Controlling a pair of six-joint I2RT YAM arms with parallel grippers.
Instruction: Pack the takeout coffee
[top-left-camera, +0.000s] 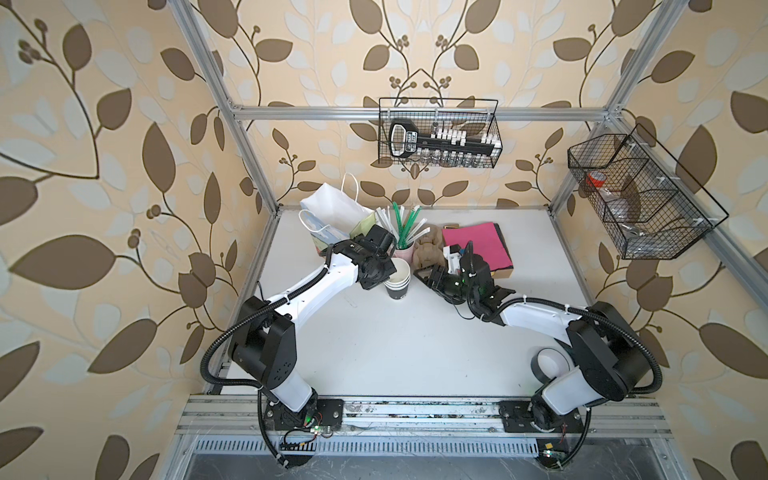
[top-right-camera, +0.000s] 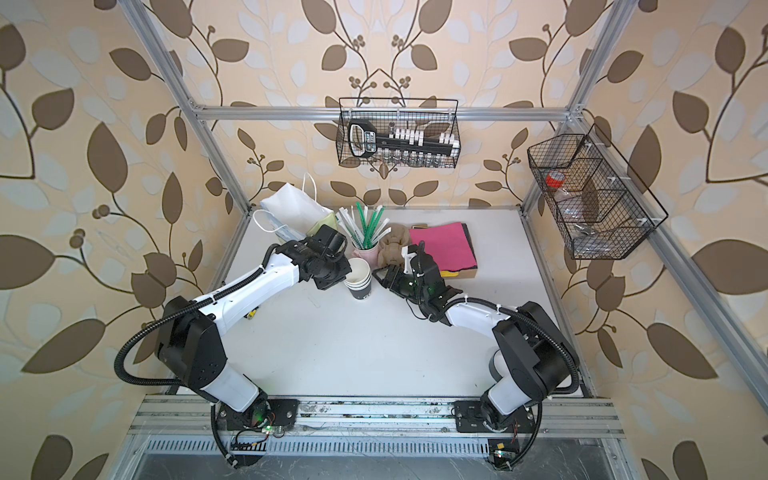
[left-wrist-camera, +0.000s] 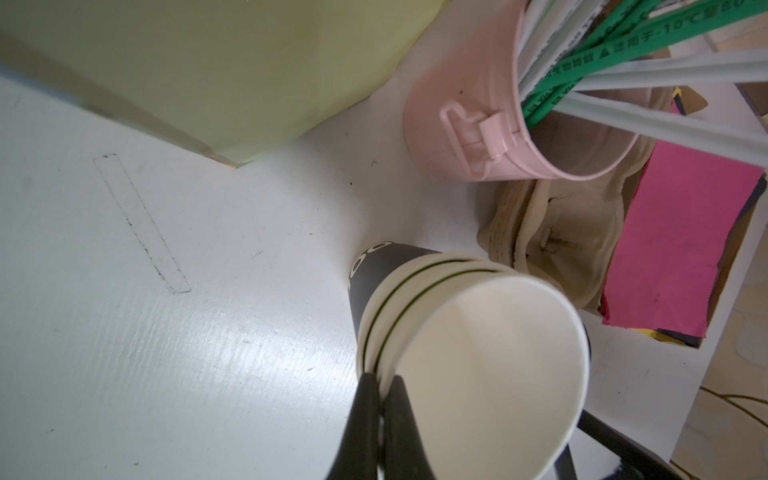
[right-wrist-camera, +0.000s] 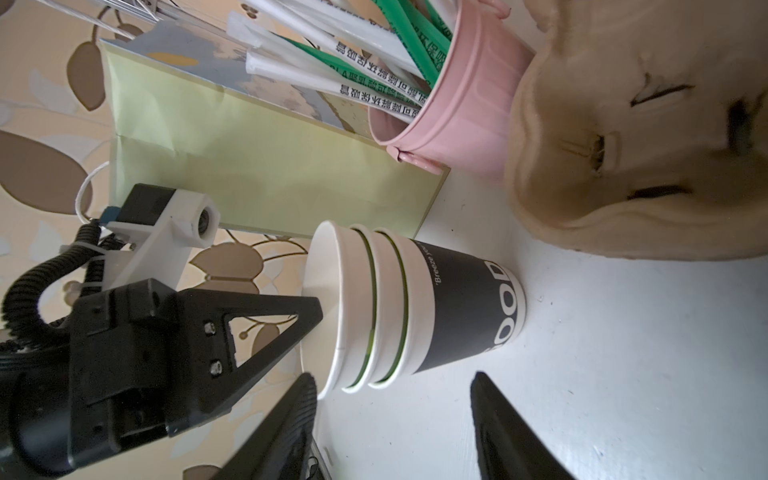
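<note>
Evidently a preparatory step: the takeout coffee itself, a lidded cup, appears in none of the views, and the work concerns a stack of lidless cups (right-wrist-camera: 457, 307) standing upright on the white table (top-left-camera: 395, 353), near the pink straw bucket (left-wrist-camera: 457, 124) and just in front of the paper bag (top-left-camera: 332, 208). The left gripper (left-wrist-camera: 382, 384) has its jaws pressed together on the rim of the topmost cup (left-wrist-camera: 490, 365), one finger inside the wall and one outside. The right gripper (right-wrist-camera: 392, 379) is level with the stack's upper part, jaws apart and clamped on nothing. The step in hand is judged to be separating one cup from the stack. The next move probably calls for the right jaws to close on the dark outer cup as an anchor while the left lifts straight up; a skewed pull could tip the stack towards the bucket.
</note>
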